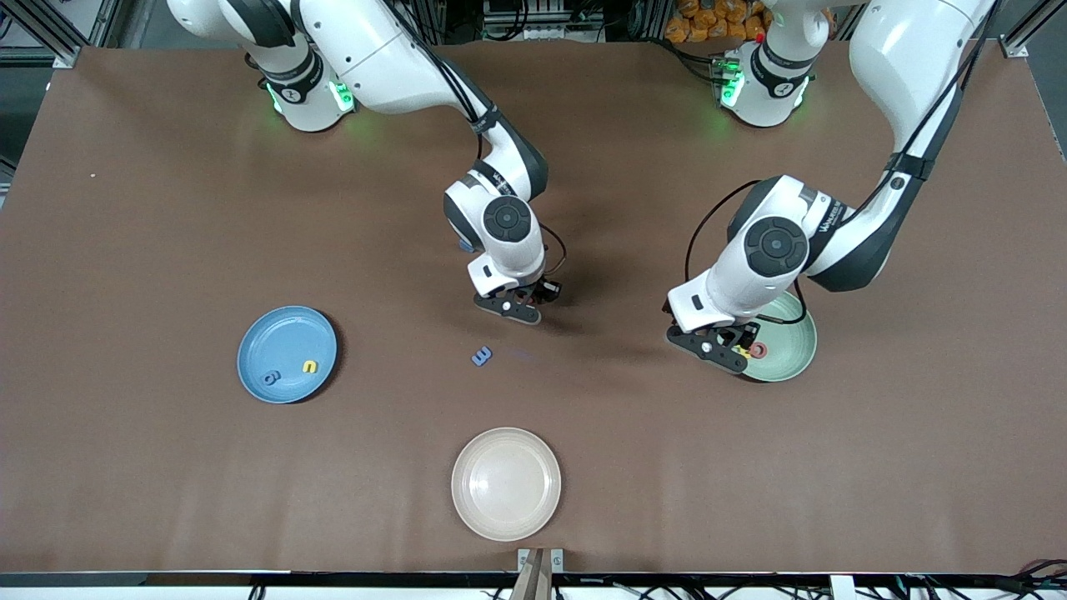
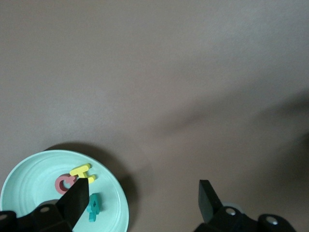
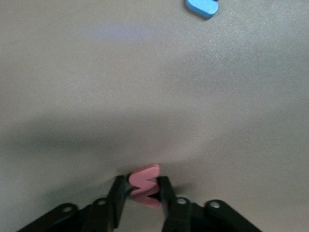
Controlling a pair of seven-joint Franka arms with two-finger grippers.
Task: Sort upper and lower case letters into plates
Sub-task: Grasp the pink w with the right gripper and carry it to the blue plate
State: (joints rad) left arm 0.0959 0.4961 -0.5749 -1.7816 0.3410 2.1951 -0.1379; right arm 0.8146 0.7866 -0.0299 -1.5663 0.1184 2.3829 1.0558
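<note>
My right gripper [image 1: 521,310] is shut on a pink letter [image 3: 145,185], low at the table's middle. A blue letter [image 1: 481,356] lies on the table nearer the front camera than that gripper; it also shows as the blue letter [image 3: 203,7] in the right wrist view. The blue plate [image 1: 288,329] holds a blue letter [image 1: 270,377] and a yellow letter [image 1: 309,367]. My left gripper [image 2: 145,200] stands open with nothing between its fingers, over the rim of the mint green plate [image 2: 29,176]. That plate holds a yellow letter [image 2: 82,172], a red-pink letter [image 2: 62,184] and a teal letter [image 2: 94,207].
A cream-beige plate [image 1: 506,483] with nothing in it sits near the table's front edge, nearer the front camera than the loose blue letter. The mint green plate [image 1: 788,350] lies toward the left arm's end, the blue plate toward the right arm's end.
</note>
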